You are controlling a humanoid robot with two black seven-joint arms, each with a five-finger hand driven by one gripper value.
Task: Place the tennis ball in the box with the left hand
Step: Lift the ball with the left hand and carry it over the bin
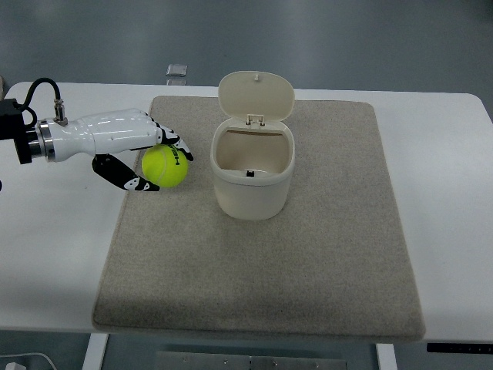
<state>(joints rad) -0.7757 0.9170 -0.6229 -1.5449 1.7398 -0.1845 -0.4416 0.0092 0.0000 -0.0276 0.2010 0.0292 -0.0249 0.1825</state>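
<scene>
A yellow-green tennis ball (pixel 164 166) is held above the left edge of the grey mat (pixel 308 262). My left hand (pixel 158 163), white with black fingertips, comes in from the left and has its fingers curled around the ball, thumb below and fingers above. The box is a cream bin (pixel 253 179) with its lid (pixel 256 95) flipped up and its inside open, standing just right of the ball. The right arm does not show.
The mat lies on a white table (pixel 447 193). A small clear object (pixel 177 72) rests at the table's far edge. A black cable (pixel 38 86) loops off the left wrist.
</scene>
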